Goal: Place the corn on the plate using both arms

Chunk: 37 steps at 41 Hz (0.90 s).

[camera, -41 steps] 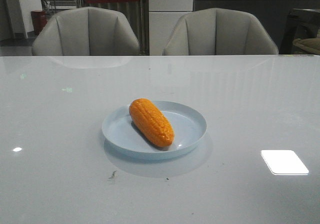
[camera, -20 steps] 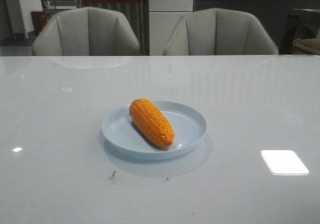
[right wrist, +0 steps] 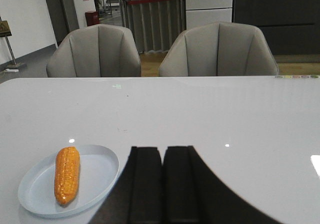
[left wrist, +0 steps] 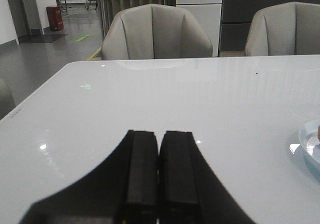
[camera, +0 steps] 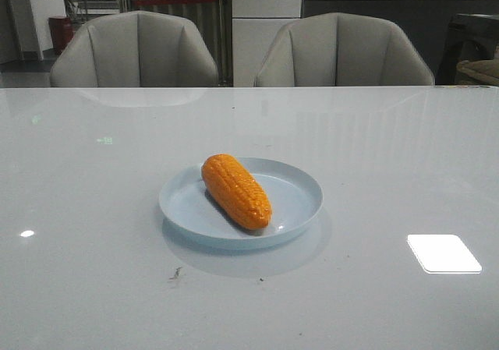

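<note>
The orange corn lies on its side inside the pale blue plate at the middle of the white table, tilted from back left to front right. Neither arm shows in the front view. In the right wrist view the corn rests in the plate, apart from my right gripper, whose dark fingers are shut together with nothing between them. My left gripper is also shut and empty over bare table, with only the plate's rim at the frame edge.
Two grey chairs stand behind the table's far edge. A bright light patch reflects on the glossy tabletop at the front right. A small dark speck lies in front of the plate.
</note>
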Available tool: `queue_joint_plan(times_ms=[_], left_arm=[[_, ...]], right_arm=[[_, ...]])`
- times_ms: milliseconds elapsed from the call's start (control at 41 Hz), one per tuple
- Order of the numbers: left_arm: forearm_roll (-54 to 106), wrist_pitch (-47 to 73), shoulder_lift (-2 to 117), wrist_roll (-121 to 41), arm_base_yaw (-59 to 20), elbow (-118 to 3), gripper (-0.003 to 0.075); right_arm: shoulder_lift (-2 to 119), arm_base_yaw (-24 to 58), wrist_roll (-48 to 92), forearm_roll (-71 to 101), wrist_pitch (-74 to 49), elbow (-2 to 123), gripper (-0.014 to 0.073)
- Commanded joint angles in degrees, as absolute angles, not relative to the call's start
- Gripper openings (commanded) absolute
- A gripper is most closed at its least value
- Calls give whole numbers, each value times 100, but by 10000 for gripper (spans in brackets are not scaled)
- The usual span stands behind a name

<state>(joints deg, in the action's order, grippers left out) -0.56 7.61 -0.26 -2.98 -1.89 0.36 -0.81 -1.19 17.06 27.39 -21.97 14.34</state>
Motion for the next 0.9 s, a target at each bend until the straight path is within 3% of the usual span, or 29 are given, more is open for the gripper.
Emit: queue_joint_plan(times_ms=[0, 341, 878], left_arm=[[0, 305, -121, -264, -199, 251, 96], [0, 305, -121, -264, -199, 251, 96], [0, 305, -121, -264, -199, 251, 96]], right_arm=[[-170, -115, 1751, 3031, -1374, 1163, 55], [-170, -115, 1751, 3047, -612, -40, 55], [-176, -115, 1751, 3044, -778, -42, 55]])
